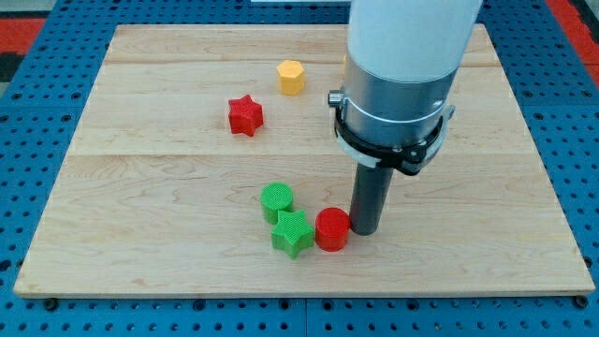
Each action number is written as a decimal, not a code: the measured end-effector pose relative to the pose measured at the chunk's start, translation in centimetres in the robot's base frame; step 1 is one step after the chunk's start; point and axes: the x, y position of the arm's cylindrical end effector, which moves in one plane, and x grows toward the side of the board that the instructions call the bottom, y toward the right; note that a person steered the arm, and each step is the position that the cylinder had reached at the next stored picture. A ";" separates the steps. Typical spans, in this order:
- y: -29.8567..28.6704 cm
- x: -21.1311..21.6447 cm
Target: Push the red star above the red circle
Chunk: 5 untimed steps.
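Five blocks in plain view on the board, tip beside the red circle

Five blocks lay in plain view on the wooden board (140,187). My tip (363,231) stood on the surface just to the view's right of the red circle (331,229), touching it or nearly so (the gap was too fine to judge). The arm carried no pincer, only the dark rod, so nothing was grasped. The red star (245,114) sat well apart, up toward the view's top-left of the red circle. A green star (293,232) pressed against the red circle's left side, with a green circle (277,199) just above it. A yellow hexagon (291,77) lay near the red star, to its upper right
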 end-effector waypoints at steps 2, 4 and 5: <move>0.6 -2.2; -3.1 -7.3; -11.1 -7.9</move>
